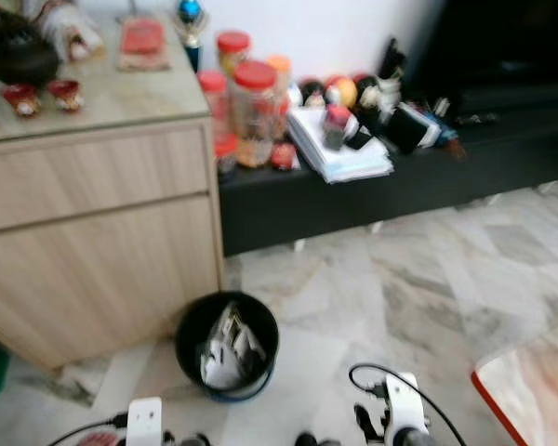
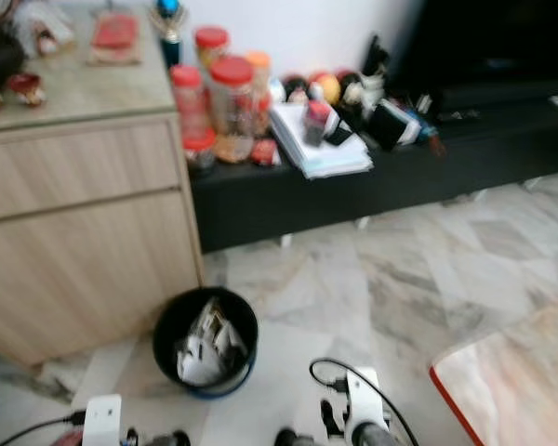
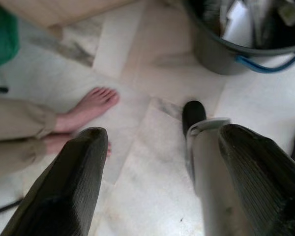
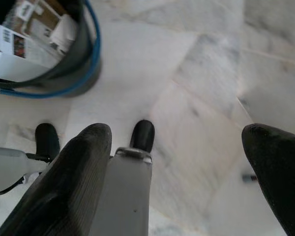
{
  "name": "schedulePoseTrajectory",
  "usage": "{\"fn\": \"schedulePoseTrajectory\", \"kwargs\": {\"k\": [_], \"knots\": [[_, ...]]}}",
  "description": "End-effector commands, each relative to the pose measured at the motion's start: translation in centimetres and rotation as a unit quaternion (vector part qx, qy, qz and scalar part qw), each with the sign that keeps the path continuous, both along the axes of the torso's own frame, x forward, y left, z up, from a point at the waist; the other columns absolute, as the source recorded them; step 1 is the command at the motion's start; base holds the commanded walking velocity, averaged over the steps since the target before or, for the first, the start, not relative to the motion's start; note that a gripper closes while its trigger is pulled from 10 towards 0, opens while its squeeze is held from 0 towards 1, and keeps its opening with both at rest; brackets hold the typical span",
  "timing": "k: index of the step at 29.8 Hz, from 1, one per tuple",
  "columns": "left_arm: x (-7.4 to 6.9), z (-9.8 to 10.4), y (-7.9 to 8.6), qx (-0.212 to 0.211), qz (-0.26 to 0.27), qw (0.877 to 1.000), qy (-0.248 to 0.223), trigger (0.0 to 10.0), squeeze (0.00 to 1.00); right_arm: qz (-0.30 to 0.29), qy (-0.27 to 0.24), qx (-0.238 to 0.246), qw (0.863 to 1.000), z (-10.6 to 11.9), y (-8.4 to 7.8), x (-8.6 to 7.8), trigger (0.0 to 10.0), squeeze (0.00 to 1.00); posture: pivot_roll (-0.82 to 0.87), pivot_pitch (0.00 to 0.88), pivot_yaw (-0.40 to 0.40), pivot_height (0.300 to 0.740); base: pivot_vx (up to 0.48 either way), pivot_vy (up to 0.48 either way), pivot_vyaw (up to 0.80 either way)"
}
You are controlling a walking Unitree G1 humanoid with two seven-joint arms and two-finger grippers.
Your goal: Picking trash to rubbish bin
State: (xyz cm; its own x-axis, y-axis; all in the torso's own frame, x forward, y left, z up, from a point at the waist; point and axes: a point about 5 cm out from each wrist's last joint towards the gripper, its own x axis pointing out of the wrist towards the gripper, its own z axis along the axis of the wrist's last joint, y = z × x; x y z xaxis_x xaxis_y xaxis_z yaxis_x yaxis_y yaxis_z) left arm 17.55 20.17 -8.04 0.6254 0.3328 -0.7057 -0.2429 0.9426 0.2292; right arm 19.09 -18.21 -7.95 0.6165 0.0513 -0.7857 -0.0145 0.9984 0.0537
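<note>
Both grippers were spread wide and held nothing: the left gripper (image 3: 157, 182) hung low over bare marble floor (image 1: 418, 279), the right gripper (image 4: 187, 167) likewise, each well apart from any trash.

Largest item noted was the wooden cabinet (image 1: 93, 232), with a black low bench (image 1: 400, 186) beside it carrying jars and stacked papers (image 1: 339, 153).

The rubbish bin (image 1: 227, 346), black with a blue band, stood on the floor just beside the cabinet's corner and directly ahead of the robot. It already contained crumpled paper and packaging (image 1: 225, 353).

A person's bare foot (image 3: 91, 105) was near the left arm.

Judgement: some trash is binned; no loose trash could be made out on the floor, so either the task was near complete or further items lay elsewhere.
</note>
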Motion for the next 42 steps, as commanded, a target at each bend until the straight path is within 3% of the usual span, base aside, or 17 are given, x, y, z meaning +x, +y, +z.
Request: {"fn": "schedulePoseTrajectory", "kwargs": {"k": [1, 17, 33, 42], "knots": [[-0.8, -0.45, -0.34, -0.004, -0.002, 1.0, 0.015, 10.0, 0.0, -0.006, 0.004, -0.003, 1.0, -0.06, -0.43, -0.2, 10.0, 0.0, 0.03, 0.119, -0.097, 0.74, -0.27, 0.0, 0.0], [-0.68, -0.41, -0.35, -0.005, -0.003, 1.0, 0.014, 10.0, 0.0, -0.007, 0.003, -0.003, 1.0, -0.01, -0.36, -0.08, 10.0, 0.0, 0.03, 0.119, -0.097, 0.74, -0.27, 0.0, 0.0], [-0.56, -0.36, -0.44, -0.008, -0.001, 1.0, 0.011, 10.0, 0.0, -0.015, -0.002, 0.003, 1.0, 0.04, -0.41, -0.01, 10.0, 0.0, 0.02, 0.118, -0.097, 0.74, 0.0, 0.0, 0.0], [-0.64, -0.39, -0.44, -0.009, 0.0, 1.0, 0.011, 10.0, 0.0, -0.007, 0.003, 0.005, 1.0, -0.04, -0.2, -0.09, 10.0, 0.0, 0.02, 0.119, -0.097, 0.74, 0.0, 0.0, -0.75]]}}
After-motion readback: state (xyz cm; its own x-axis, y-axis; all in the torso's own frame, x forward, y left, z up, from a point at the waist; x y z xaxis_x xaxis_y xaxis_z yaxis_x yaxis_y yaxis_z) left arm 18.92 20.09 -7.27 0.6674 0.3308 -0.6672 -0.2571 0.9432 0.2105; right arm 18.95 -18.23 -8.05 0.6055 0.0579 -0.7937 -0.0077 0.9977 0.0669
